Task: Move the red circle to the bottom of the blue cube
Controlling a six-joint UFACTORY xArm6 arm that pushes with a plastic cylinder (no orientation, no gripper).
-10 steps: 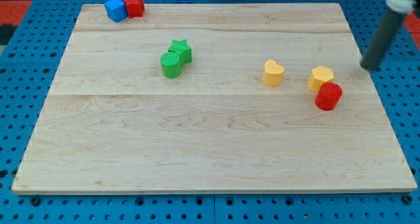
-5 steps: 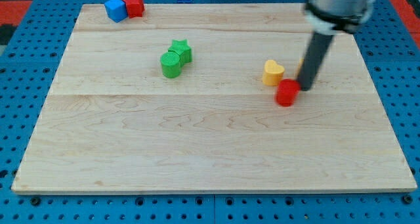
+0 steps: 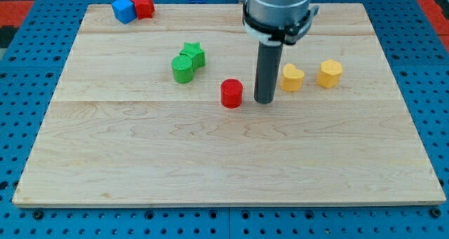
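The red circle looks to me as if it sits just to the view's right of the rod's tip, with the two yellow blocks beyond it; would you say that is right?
Not quite: the camera view shows the red circle just to the view's left of my tip. The two yellow blocks lie on the tip's other side, to the view's right.

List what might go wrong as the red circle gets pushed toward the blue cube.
The green cylinder and green star sit between the red circle and the blue cube, so a straight push may scatter them. My tip stands to the circle's right, apart from it; an off-centre push could make the circle slip aside.
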